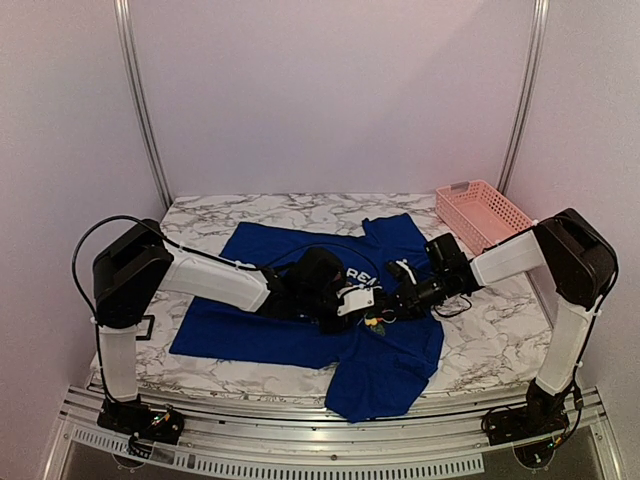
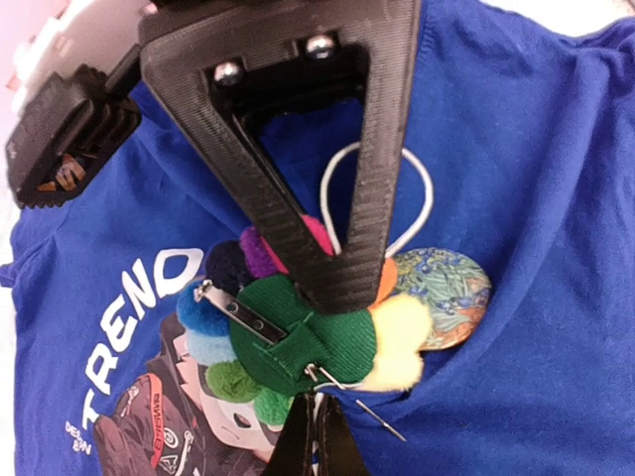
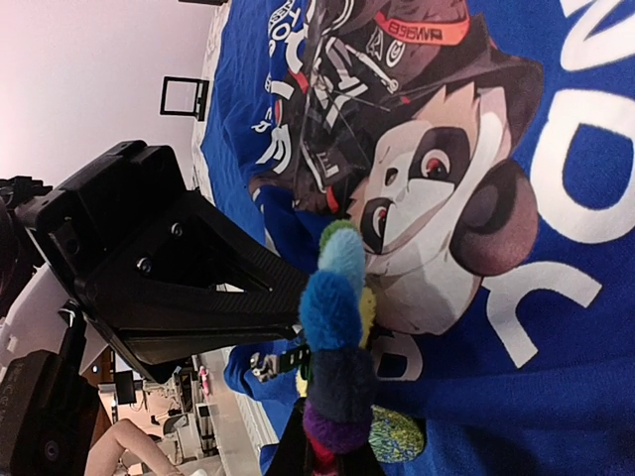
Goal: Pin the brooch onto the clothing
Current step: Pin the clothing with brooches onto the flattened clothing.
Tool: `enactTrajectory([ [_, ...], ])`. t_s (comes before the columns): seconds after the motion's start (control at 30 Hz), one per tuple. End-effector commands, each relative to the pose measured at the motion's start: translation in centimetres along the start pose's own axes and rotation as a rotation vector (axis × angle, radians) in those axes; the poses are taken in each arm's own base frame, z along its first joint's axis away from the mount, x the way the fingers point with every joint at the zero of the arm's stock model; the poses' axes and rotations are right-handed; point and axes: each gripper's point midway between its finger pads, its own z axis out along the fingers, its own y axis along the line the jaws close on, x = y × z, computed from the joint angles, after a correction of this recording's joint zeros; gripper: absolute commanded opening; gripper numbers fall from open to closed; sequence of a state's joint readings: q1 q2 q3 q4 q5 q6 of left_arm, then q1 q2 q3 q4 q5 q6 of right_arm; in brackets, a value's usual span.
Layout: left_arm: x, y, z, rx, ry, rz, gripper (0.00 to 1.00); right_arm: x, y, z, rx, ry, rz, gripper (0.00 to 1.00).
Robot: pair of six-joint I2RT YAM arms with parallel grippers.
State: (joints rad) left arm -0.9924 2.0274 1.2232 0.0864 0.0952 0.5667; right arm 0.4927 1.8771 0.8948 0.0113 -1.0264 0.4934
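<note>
The brooch (image 2: 298, 337) is a ring of coloured pompoms around a green felt back with a metal pin bar. It hangs just above the clothing (image 2: 536, 198), a blue T-shirt with white lettering and a panda print (image 3: 437, 188). My right gripper (image 3: 327, 448) is shut on the brooch's rim and reaches in from above in the left wrist view (image 2: 337, 283). My left gripper (image 2: 316, 405) is shut on a pinched fold of the shirt right under the brooch. The open needle (image 2: 382, 421) crosses that fold's edge and its tip lies on the blue cloth.
A round painted disc (image 2: 448, 293) and a white cord loop (image 2: 377, 188) lie on the shirt beside the brooch. A pink basket (image 1: 485, 213) stands at the back right of the marble table (image 1: 490, 330). A small black frame cube (image 1: 140, 328) sits at the left edge.
</note>
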Motion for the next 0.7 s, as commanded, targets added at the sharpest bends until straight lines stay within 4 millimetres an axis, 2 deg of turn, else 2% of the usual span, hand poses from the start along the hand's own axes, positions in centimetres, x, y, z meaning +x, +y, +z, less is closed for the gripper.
enactTrajectory([
  [0.0,-7.6,7.1,-3.1,-0.224,-0.246,-0.025,0.00,3.8,2.0,2.0,-0.080,0.137,0.015,0.00],
  [0.17,-7.8,5.8,-3.2,-0.156,-0.279,-0.040,0.00,3.7,1.3,2.4,-0.074,0.142,0.023,0.00],
  [0.27,-6.7,5.2,-2.7,-0.137,-0.234,-0.033,0.03,3.5,0.5,2.5,-0.076,0.132,0.017,0.00],
  [0.37,-5.9,4.7,-3.5,-0.115,-0.219,0.031,0.24,3.1,-0.7,2.2,-0.047,0.117,0.053,0.00],
  [0.43,-5.9,3.5,-4.6,-0.079,-0.240,0.124,0.37,2.9,-1.0,2.1,-0.041,0.111,0.053,0.00],
  [0.5,-5.5,2.5,-5.4,-0.050,-0.247,0.189,0.46,2.8,-1.0,2.1,-0.041,0.108,0.056,0.00],
  [0.6,-4.4,1.8,-5.9,-0.002,-0.214,0.226,0.48,2.8,-1.3,2.2,-0.036,0.109,0.067,0.00],
  [0.67,-3.3,1.1,-6.1,0.052,-0.186,0.257,0.40,2.8,-1.5,2.2,-0.035,0.109,0.071,0.00],
])
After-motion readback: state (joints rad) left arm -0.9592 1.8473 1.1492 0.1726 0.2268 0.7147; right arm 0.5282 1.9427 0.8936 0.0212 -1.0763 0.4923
